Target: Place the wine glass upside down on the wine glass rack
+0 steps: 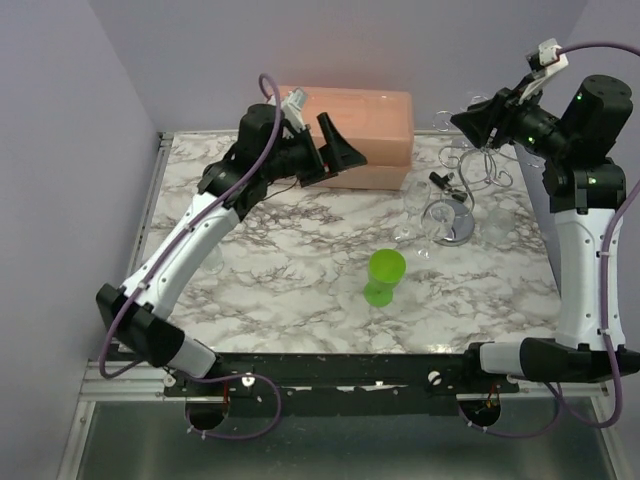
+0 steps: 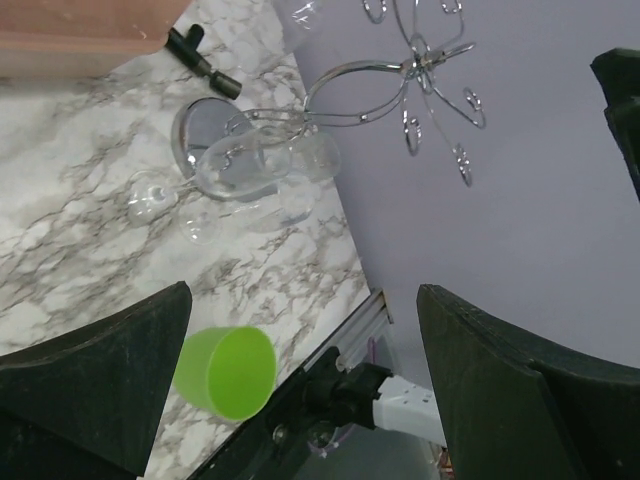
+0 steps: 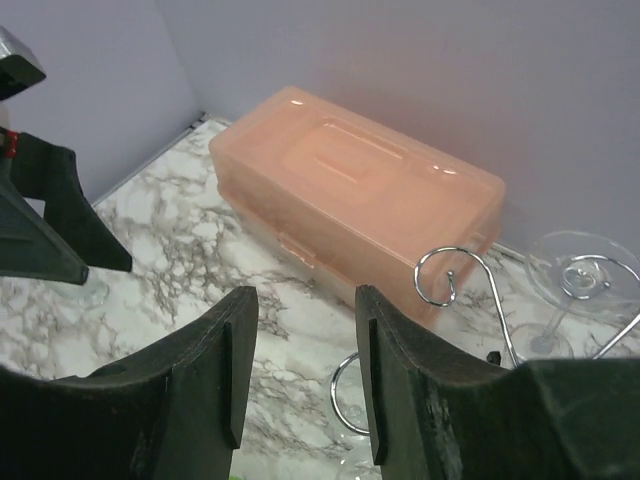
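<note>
The left arm (image 1: pixel 190 235) reaches up and across from its near-left base, elbow bent, wrist held high over the far middle of the surface (image 1: pixel 280 285). The left fingers (image 2: pixel 100 380) are spread wide, with nothing between them. Over on the right, the right arm (image 1: pixel 582 250) rises almost straight up, then folds leftward at the top. Its wrist hangs above the wine glass rack (image 1: pixel 468 178). The right fingers (image 3: pixel 200 390) are parted by a narrower gap, and they are empty too.

Now the count. There is one rack at the far right of the surface, made of silver wire. It has a round, mirror-bright base (image 2: pixel 203 132), a central post and curled arms fanning out from the top. Clear glassware gathers around it. A wine glass (image 2: pixel 245 168) sits down on the surface just left of the base, though whether it is upright or tipped is hard to tell. A second glass (image 3: pixel 585 272) shows foot-up by the rack's curled arms. The see-through shapes overlap, so the full number cannot be told.

One bright green plastic cup (image 1: pixel 384 275) stands near the middle. One salmon, translucent lidded box (image 1: pixel 350 125) lies along the far edge. One small black T-shaped piece (image 2: pixel 200 55) rests beside the base. The surface has a white-and-grey marble pattern.
</note>
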Tool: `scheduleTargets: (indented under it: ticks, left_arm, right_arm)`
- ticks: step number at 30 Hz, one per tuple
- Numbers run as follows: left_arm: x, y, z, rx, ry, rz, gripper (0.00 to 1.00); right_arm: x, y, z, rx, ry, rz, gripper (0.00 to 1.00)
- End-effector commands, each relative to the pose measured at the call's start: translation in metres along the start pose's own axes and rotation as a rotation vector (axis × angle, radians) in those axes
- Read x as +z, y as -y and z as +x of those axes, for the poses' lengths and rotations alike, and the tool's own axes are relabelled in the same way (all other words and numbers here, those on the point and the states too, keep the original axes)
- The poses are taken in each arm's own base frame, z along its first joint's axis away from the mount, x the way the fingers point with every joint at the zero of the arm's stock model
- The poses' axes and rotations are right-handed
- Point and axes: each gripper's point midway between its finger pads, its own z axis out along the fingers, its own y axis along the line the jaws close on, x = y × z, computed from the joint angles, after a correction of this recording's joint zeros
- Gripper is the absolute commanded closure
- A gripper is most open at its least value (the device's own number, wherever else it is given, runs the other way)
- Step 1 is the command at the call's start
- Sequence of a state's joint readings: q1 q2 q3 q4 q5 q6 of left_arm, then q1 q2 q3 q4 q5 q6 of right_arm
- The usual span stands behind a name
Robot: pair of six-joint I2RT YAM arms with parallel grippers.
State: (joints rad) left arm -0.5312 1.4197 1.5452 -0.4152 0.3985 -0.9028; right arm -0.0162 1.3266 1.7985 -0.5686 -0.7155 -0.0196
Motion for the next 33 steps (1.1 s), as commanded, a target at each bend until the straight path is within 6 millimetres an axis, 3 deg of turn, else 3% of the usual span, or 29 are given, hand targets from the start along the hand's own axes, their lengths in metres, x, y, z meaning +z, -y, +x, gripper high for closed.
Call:
scheduleTargets:
  ticks: [1, 6, 12, 21, 26, 33]
  left_arm:
    - [0.042, 0.004, 0.003, -0.074, -0.060, -0.091, 0.01]
    - [0.099, -0.002, 0.012, -0.030, -0.134, -0.169, 0.05]
    - [0.138, -0.011, 0.036, 0.009, -0.233, -0.203, 0.16]
    - [0.165, -0.024, 0.070, 0.031, -0.318, -0.201, 0.29]
    - [0.176, -0.020, 0.072, 0.037, -0.309, -0.187, 0.35]
    - [0.193, -0.033, 0.074, 0.039, -0.283, -0.221, 0.45]
  right_arm:
    - [-0.014, 0.012, -0.023, 0.093, 0.096, 0.100, 0.50]
    - [-0.027, 0.024, -0.019, 0.131, 0.117, 0.158, 0.49]
    - [-0.045, 0.044, -0.013, 0.178, 0.140, 0.250, 0.49]
    - [-0.051, 0.054, -0.002, 0.233, 0.141, 0.249, 0.50]
    - [-0.052, 0.053, 0.002, 0.244, 0.135, 0.233, 0.50]
    - [-0.055, 0.051, 0.003, 0.244, 0.132, 0.226, 0.50]
